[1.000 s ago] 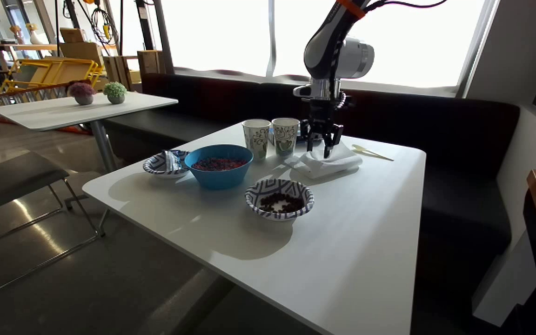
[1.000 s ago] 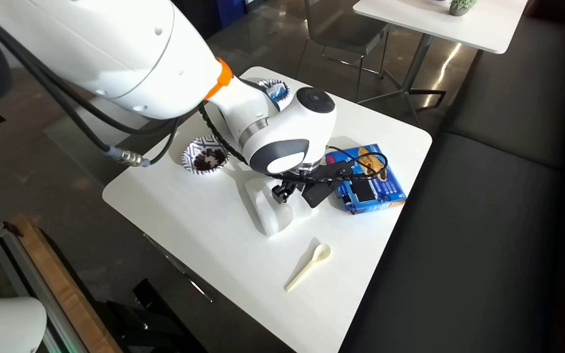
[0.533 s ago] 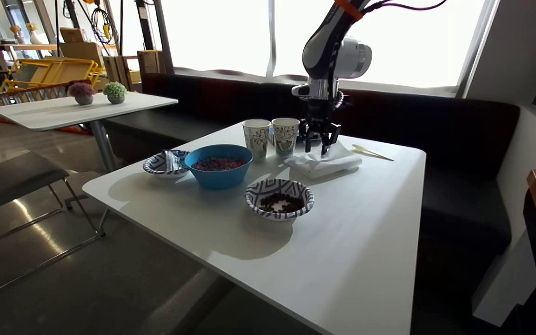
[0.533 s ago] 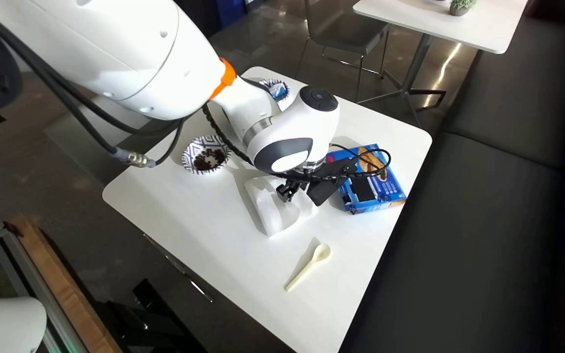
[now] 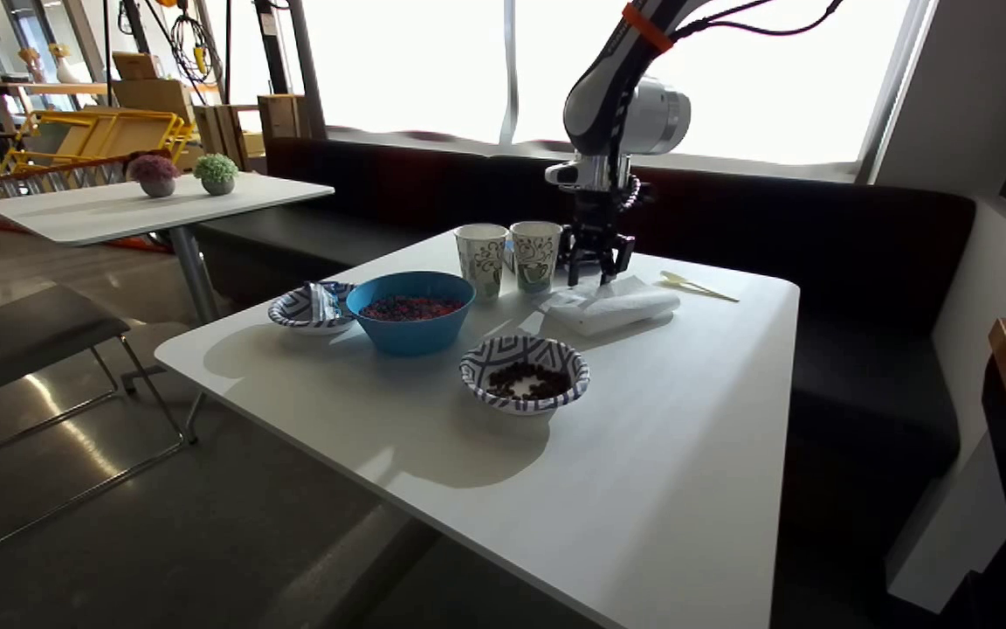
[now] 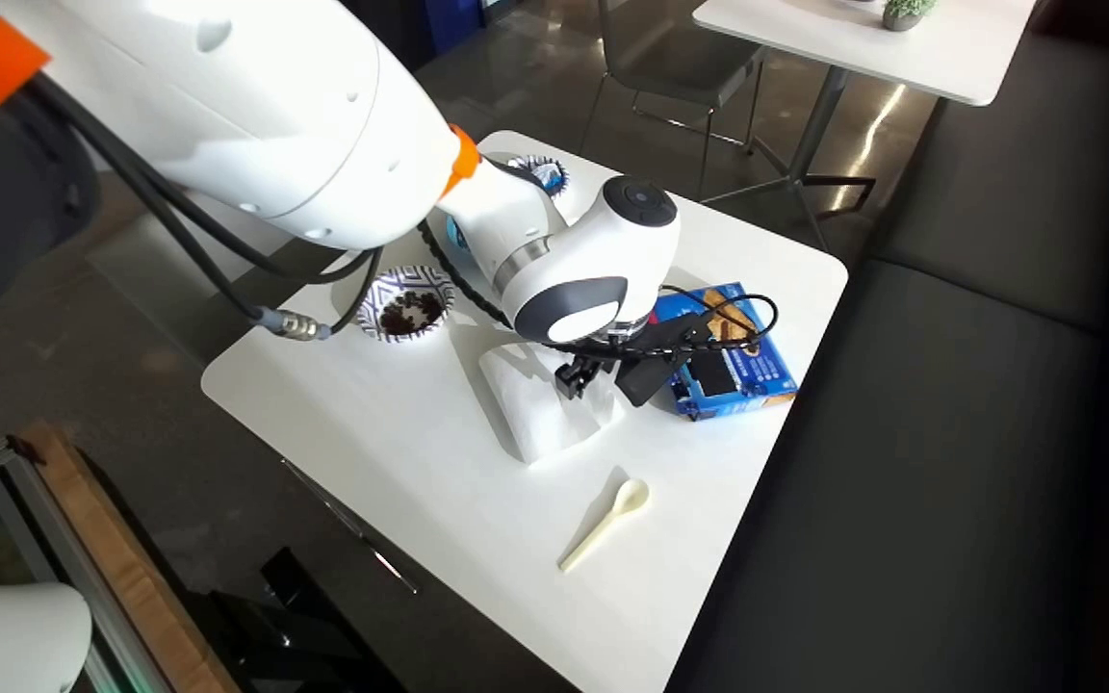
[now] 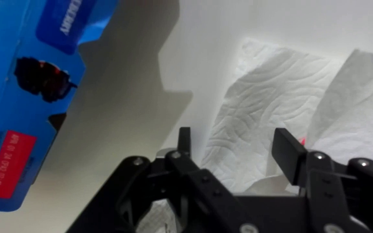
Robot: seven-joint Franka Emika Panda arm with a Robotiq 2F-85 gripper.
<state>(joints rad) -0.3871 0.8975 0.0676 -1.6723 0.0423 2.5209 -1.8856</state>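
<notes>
white tabletop (image 5: 660,454), arm (image 5: 589,109) bent above, gripper (image 7: 233,137) downward over paper towel (image 7: 261,103).

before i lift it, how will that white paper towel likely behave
The white paper towel will likely be floppy, as it bends and curls near the fingers. It's probably light, with thin edges. Its loose folds may open when lifted.

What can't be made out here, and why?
Inside of the paper cups: hidden by their walls in an exterior view.
Most of the blue bowl: behind the robot arm in an exterior view.
Start of a word on the blue box: cut by top edge, wrist view.
Print on the packet: too small in both exterior views.
Whether the gripper touches the paper towel: wrist view doesn't show depth.
</notes>
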